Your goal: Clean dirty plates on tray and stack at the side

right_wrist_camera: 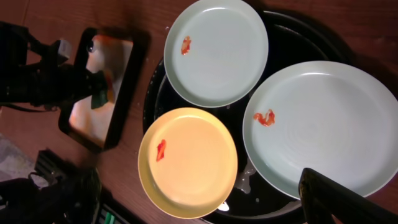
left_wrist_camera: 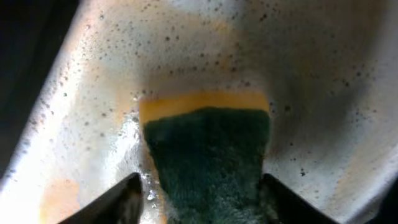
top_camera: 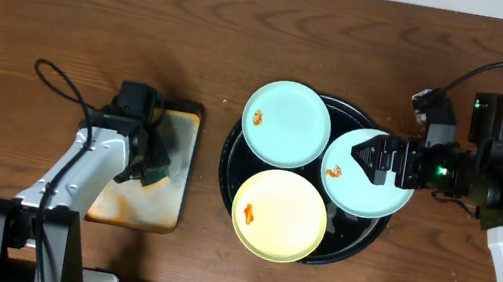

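Three plates lie on the round black tray (top_camera: 229,163), each with an orange smear: a pale blue-green plate (top_camera: 287,123) (right_wrist_camera: 216,53) at the back, a second blue-green plate (top_camera: 350,189) (right_wrist_camera: 323,137) on the right, and a pale yellow plate (top_camera: 279,216) (right_wrist_camera: 188,162) in front. My right gripper (top_camera: 370,160) hovers open above the right blue-green plate, holding nothing. Both of its dark fingers (right_wrist_camera: 339,199) show in the right wrist view. My left gripper (top_camera: 152,161) (left_wrist_camera: 202,190) is down over a green-and-yellow sponge (left_wrist_camera: 208,155), its jaws either side of it with a thin gap at the left finger.
The sponge lies in a rectangular rust-stained metal tray (top_camera: 135,206) (right_wrist_camera: 81,118) left of the black tray. Its wet, speckled floor (left_wrist_camera: 323,93) fills the left wrist view. A few water drops sit on the black tray between the plates. Bare wooden table surrounds both trays.
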{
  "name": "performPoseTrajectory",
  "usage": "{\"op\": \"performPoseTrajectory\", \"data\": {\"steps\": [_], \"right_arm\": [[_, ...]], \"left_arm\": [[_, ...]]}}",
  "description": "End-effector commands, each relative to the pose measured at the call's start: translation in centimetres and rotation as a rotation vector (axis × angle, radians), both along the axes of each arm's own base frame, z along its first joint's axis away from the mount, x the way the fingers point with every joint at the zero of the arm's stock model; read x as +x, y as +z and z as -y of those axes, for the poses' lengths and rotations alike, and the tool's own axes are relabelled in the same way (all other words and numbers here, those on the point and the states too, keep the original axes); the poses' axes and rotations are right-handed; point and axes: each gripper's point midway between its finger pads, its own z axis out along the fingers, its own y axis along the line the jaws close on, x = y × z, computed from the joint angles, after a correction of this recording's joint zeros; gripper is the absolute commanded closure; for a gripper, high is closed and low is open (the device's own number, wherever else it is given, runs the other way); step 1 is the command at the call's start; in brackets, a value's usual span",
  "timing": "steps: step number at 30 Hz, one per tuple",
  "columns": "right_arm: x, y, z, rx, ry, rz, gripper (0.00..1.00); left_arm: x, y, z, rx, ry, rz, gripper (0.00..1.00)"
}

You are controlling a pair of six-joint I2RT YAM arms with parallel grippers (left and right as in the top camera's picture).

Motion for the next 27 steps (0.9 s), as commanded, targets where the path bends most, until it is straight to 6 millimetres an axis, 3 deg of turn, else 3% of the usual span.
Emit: {"op": "performPoseTrajectory", "data": {"steps": [1, 7, 14, 17, 23, 27], "right_arm": [[0.1, 0.4, -0.3, 0.006, -0.001, 0.004, 0.01], [0.1, 0.5, -0.3, 0.006, -0.001, 0.006, 0.01], [0.1, 0.5, -0.3, 0.007, -0.001, 0.007, 0.01], [0.2, 0.5, -0.3, 0.007, -0.001, 0.007, 0.01], [0.2, 0.5, -0.2, 0.003, -0.003, 0.008, 0.01], [0.2, 0.4, -0.2, 0.000, -0.004, 0.008, 0.01]], "left_arm": [[-0.2, 0.7, -0.7, 0.055, -0.141, -0.022, 0.28], [-1.6, 0.8, -0.7, 0.051, -0.129, -0.070, 0.28], [-0.8, 4.1, -0.7, 0.056, -0.123, 0.060, 0.28], [-0.2, 5.3, 0.0, 0.047, -0.234, 0.115, 0.41], [-0.1, 4.6, 0.2, 0.041, -0.267, 0.094, 0.41], [-0.5, 3.3, 0.3, 0.030, -0.270, 0.044, 0.30]]}}
